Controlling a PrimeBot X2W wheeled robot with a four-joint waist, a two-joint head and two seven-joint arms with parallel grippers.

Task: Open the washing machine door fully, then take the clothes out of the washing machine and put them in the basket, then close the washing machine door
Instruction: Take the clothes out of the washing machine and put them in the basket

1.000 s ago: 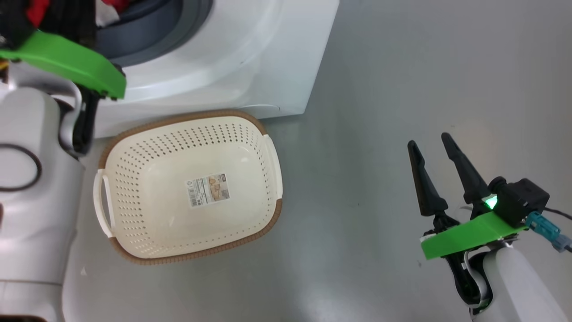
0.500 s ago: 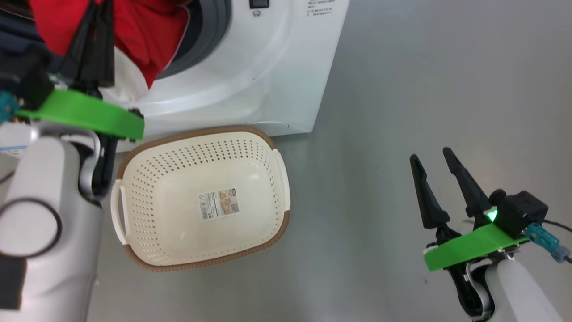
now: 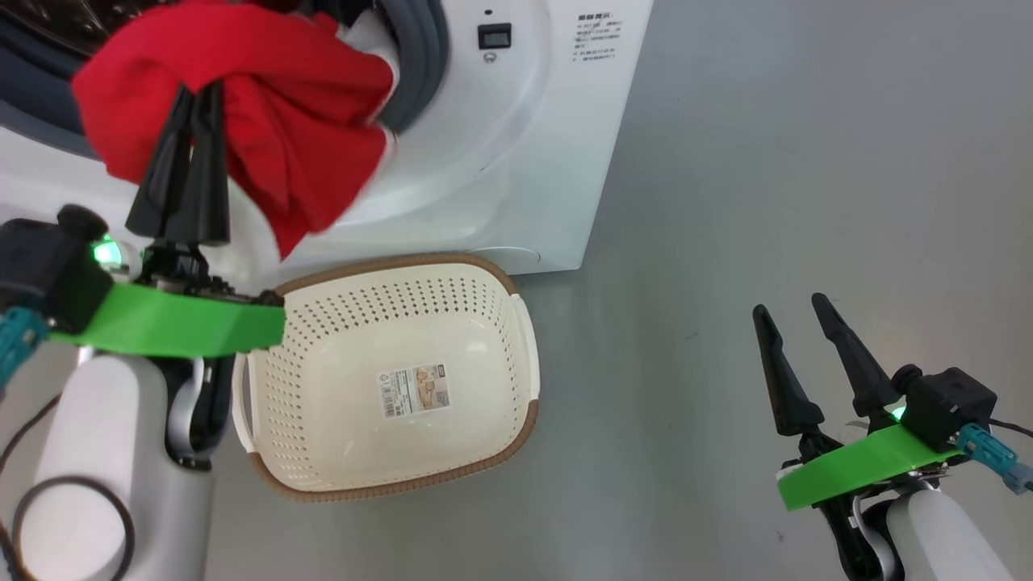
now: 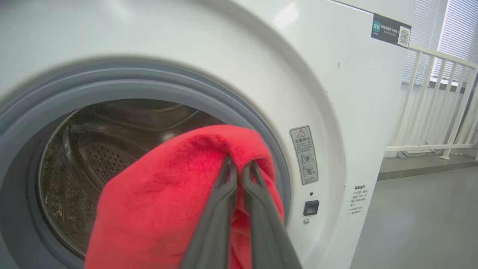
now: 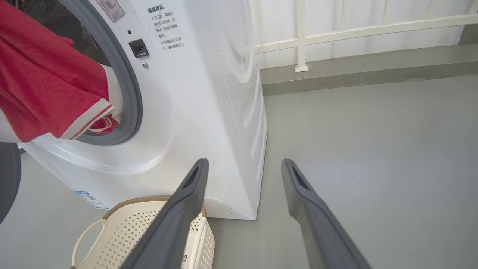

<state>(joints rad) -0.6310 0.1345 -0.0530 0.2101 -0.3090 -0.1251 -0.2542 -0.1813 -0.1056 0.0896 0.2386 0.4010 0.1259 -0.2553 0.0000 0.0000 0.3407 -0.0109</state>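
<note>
Red soft fabric, the clothes, sits bunched at upper left of the head view, clamped by the left hand with both dark fingers pressed together on a fold. Most of the garment is out of the washing machine mouth. Its tail hangs down the white front toward the basket. In the right wrist view a white-trimmed hem lies across the grey seal, so some of it is likely not free of the opening yet.

The high pinch probably lets the limp cloth clear the seal lip. The basket stands close against the machine's foot, under the opening, which keeps the carry short. The right hand is at lower right over bare floor, fingers apart, holding nothing, seemingly parked out of the way.

Materials:
- **Cloth:** fuzzy and floppy, folds easily.
- **Seal:** matte rubber.
- **Drum****:** perforated steel, dim inside.
- **Machine front:** glossy, dished around the opening.
- **Basket:** cream perforated plastic, rounded rectangle, brown woven-look rim, label on the bottom, nothing in it.

A dark curved edge at far left of the right wrist view may be the door; too little shows to tell.
</note>
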